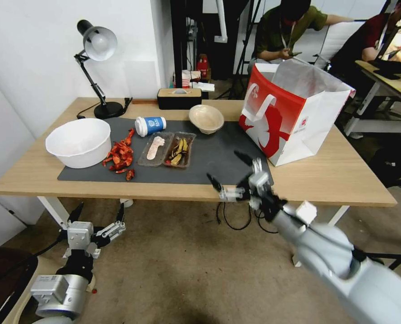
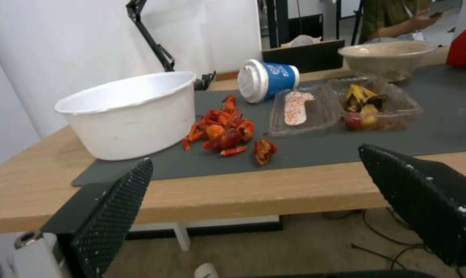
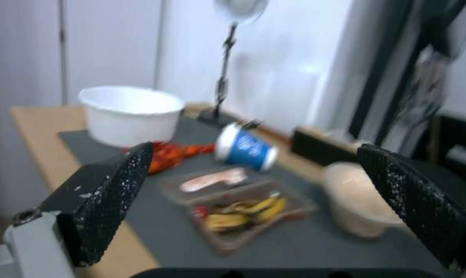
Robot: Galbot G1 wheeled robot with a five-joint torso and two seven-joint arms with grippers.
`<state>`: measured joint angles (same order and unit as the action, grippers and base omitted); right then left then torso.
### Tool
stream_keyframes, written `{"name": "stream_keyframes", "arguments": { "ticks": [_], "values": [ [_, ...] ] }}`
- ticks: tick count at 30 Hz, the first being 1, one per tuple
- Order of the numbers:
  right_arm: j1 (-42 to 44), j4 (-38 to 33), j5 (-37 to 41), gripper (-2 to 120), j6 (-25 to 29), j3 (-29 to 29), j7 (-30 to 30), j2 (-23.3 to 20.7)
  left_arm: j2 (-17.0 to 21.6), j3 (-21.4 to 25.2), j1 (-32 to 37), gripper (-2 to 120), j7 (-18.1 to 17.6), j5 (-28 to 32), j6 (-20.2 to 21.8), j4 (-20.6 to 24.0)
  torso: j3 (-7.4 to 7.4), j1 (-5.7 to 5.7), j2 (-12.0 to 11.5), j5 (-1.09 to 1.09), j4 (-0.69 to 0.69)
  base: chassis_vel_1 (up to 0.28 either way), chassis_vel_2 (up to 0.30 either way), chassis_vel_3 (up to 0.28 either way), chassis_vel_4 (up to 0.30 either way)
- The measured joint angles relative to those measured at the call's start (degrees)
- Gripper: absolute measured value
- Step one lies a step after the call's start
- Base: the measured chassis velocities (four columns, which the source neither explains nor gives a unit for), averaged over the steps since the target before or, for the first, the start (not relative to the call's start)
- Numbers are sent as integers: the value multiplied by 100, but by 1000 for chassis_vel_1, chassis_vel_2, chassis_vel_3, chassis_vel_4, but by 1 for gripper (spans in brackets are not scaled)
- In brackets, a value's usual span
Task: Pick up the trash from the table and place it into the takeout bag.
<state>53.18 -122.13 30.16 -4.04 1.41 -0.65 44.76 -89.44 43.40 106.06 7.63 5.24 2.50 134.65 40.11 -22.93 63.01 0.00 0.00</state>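
Right gripper point(image 1: 231, 171): fingers spread wide over the bench's point(image 1: 344, 180) near edge, nothing between them.
Ahead of the right fingers: bare dark mat point(image 1: 218, 153), an open lane up to the beige paper bowl point(image 1: 206, 118).
To their right: the takeout bag point(image 1: 295, 121) stands close by, a tall wall with its mouth open upward.
To their left: two clear trays point(image 1: 166, 149), the lying coffee cup point(image 1: 150, 125), red shell scraps point(image 1: 120, 156), and a white tub point(image 1: 79, 141) crowd the mat.
Far edge: lamp point(image 1: 97, 67) and dark box point(image 1: 179, 98) close off the back.
Left gripper point(image 1: 99, 215): fingers apart, below the bench edge, open floor around them.
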Motion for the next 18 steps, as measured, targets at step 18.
{"name": "stream_keyframes", "arguments": {
  "ticks": [18],
  "values": [
    [-2692,1555,1229,100,-2260,2259,-3299,1965,-269,68,65,100,-10,-210,-143,-45,0,0,1,0,-1,0,0,0,0]
  ]
}}
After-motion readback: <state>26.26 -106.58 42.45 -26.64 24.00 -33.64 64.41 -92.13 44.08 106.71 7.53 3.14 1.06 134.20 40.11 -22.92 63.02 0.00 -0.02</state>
